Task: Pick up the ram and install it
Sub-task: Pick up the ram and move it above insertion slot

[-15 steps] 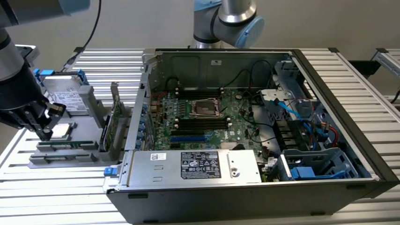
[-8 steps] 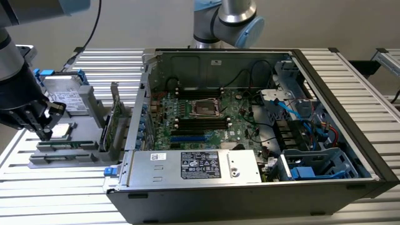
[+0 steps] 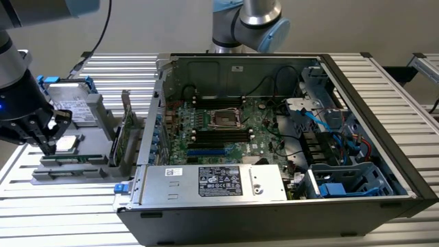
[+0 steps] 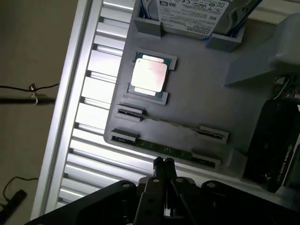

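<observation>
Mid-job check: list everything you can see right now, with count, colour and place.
case: 1, black, open, on the table
motherboard: 1, green, inside case
power supply: 1, silver, at case's near wall
holder: 1, grey, to the exterior view's left of case
drive: 1, silver, in holder's end bracket
processor: 1, silver, flat on holder
ram: 2, green, in holder's two slots
card: 1, black, at holder's edge
table: 1, silver slats, under everything
arm: 1, grey with blue caps, behind case
tool: 1, black, shut, tips just over ram
</observation>
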You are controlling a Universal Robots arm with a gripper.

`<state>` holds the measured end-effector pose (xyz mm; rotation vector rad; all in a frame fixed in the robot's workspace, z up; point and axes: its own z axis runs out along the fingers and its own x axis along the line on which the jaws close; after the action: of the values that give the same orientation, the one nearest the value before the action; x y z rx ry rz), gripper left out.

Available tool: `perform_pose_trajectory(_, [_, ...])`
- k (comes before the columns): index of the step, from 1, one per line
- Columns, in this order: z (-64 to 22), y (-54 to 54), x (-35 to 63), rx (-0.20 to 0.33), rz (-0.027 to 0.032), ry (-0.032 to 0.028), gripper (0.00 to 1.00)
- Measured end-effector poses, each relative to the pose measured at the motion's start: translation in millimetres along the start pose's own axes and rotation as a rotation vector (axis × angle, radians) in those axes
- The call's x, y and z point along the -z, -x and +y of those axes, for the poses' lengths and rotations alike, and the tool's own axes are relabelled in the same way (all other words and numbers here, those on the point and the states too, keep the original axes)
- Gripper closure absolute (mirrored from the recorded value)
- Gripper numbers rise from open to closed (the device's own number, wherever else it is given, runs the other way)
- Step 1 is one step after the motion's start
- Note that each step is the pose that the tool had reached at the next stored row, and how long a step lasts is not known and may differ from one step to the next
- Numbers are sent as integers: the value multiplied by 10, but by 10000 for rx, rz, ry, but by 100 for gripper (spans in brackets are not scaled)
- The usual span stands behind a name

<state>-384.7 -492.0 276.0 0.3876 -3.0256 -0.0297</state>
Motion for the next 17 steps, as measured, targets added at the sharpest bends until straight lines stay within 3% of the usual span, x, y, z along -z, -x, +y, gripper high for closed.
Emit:
perform_pose_trajectory(5, [0, 0, 0, 902, -33, -73, 90])
perform_pose_trajectory(9, [0, 0, 1, 1597, -60, -68, 90])
perform_pose_trajectory(11, [1, -1, 0, 1906, -78, -37, 90])
perform_pose_trajectory(17, [0, 1, -12, 2950, -137, 128, 90])
